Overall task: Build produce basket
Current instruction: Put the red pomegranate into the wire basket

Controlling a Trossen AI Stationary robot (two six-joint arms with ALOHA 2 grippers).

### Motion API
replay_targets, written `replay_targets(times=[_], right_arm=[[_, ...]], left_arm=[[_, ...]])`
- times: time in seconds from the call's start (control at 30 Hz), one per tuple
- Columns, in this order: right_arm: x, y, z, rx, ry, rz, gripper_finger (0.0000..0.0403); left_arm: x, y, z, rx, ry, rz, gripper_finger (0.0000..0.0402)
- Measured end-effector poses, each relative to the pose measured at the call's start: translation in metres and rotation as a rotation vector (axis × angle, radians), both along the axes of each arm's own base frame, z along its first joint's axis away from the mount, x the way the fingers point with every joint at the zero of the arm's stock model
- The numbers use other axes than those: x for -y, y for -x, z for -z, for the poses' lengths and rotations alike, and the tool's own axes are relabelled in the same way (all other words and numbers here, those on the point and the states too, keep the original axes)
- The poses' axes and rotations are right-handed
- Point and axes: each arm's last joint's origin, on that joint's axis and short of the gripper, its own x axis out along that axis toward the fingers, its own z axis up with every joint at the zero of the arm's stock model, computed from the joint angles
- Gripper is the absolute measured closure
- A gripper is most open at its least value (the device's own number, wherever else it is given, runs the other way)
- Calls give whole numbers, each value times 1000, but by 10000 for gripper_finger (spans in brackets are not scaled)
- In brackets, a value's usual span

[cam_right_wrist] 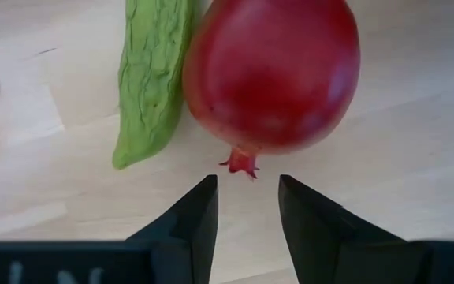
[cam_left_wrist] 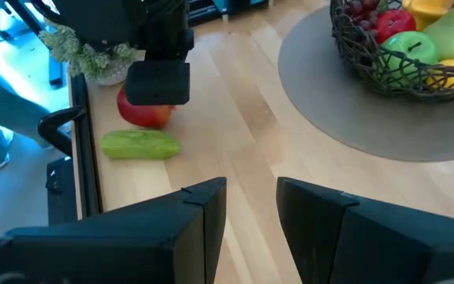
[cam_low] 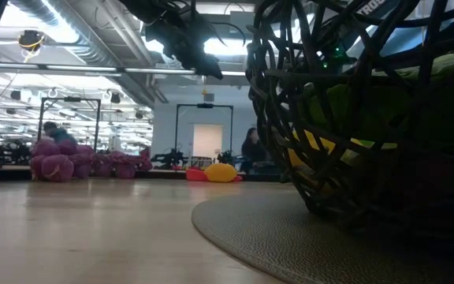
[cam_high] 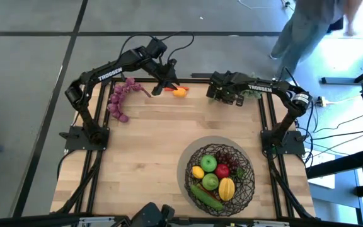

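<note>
1. Seen from straight above, the wooden surface carries the basket, a round bowl of dark woven twigs on a grey round mat. Inside lie a green apple, a red fruit, lemons and a cucumber. Far from the basket, purple onions lie by the left arm. The left pincer hangs beside a yellow lemon and a thin red piece touching it. The right pincer is also far from the basket, over the far edge; a person stands beyond it.

2. From table height, the basket fills the near side. Well behind it lie the onions and the lemon.

3. From the left wrist, the left pincer stands slightly parted and holds nothing. Beyond it, away from the basket, a bumpy green vegetable and a red pomegranate lie under the right arm.

4. From the right wrist, the right pincer stands slightly parted and empty, just short of the pomegranate. The green vegetable touches that fruit.
</note>
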Motion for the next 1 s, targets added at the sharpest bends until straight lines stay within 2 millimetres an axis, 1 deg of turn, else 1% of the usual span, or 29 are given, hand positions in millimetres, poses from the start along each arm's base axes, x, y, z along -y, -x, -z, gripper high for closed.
replay_targets(times=[0.1,0.2,0.4,0.57,1.0], right_arm=[[0,0,2,10,-2,19,273],[-3,3,10,12,-36,42,273],[-4,4,22,45,-16,60,273],[-1,0,21,93,16,59,273],[5,5,21,70,34,84,273]], left_arm=[[0,0,0,0,0,0,298],[0,0,0,0,0,0,298],[0,0,0,1,-2,3,298],[0,0,0,1,-3,2,298],[0,0,0,1,-2,3,298]])
